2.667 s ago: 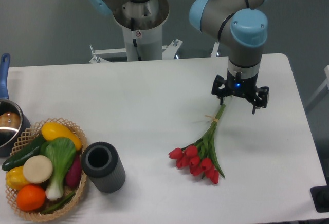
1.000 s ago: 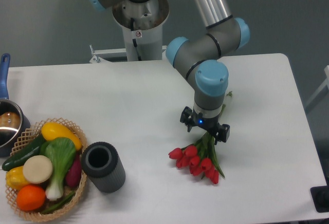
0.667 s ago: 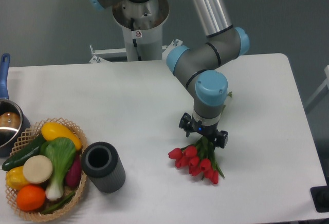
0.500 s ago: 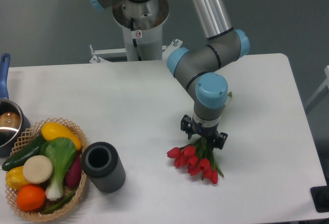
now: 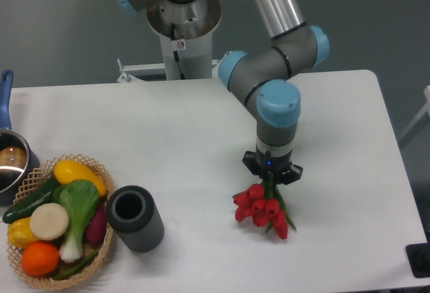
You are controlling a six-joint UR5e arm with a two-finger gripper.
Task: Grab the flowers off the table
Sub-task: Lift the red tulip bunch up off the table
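The flowers (image 5: 261, 207), a small bunch of red tulips with green stems and leaves, are at the right middle of the white table (image 5: 168, 125). My gripper (image 5: 272, 174) points straight down onto the stems just above the blooms, its jaws drawn together on them. The upper stems and the pale band are hidden behind the wrist. I cannot tell whether the blooms still touch the tabletop.
A wicker basket (image 5: 102, 172) of vegetables and fruit, with a bok choy (image 5: 77, 205) in it, stands at the front left. A dark grey cylinder cup (image 5: 134, 218) stands beside it. A pot (image 5: 10, 162) sits at the left edge. The robot's base (image 5: 181, 24) stands behind the table.
The gripper came from the stem ends down the stems to just above the blooms and closed its jaws there. The blooms have bunched together and shifted a little to the right.
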